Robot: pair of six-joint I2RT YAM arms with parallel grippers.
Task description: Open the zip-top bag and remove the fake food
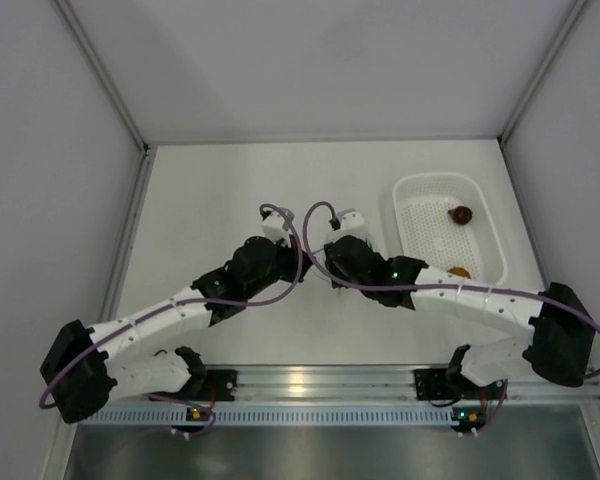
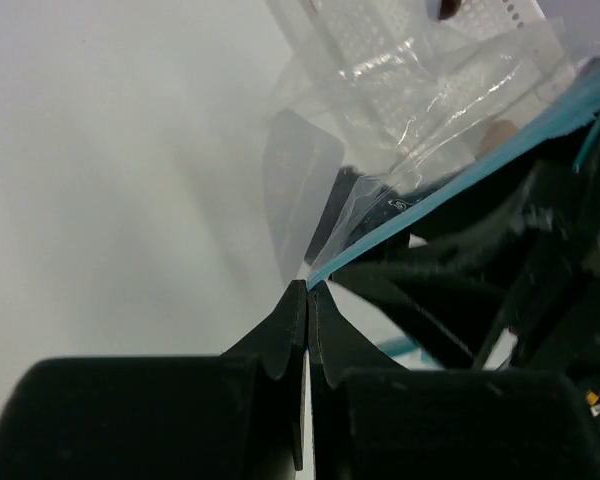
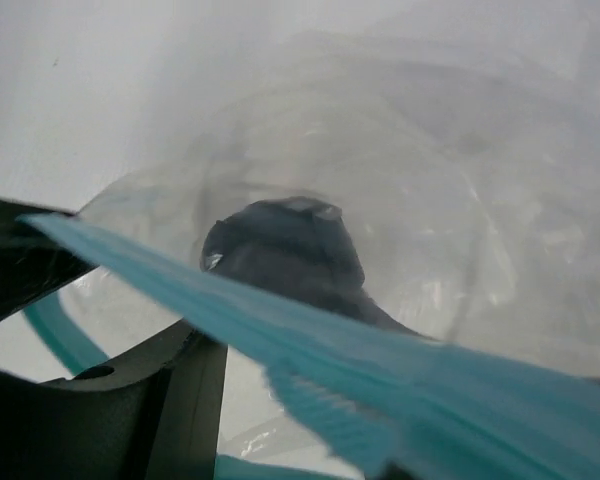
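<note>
Centrally over the desk [image 1: 210,200], the blue edge of the zip-top bag [image 2: 400,90] is pinched by the left hand [image 2: 308,290]; the grip of the right hand [image 1: 340,262] cannot be told. One dark fake food [image 3: 285,250] piece is blurred inside.

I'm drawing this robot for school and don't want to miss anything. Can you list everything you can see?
bag: one, clear with a light blue zip strip, between the two grippers, mid-table.
brown toy food: one, dark maroon-brown, in the basket.
orange toy food: one, orange, at the basket's near end, partly hidden by the right arm.
dark lump: one, blackish, inside the bag; maybe a third toy, hard to tell.
basket: one, white with holes, right side of the table.
table: one, white.
left gripper: one, black, pinched shut on the bag's corner.
right gripper: one, black, at the bag's zip strip; open or shut unclear.
</note>
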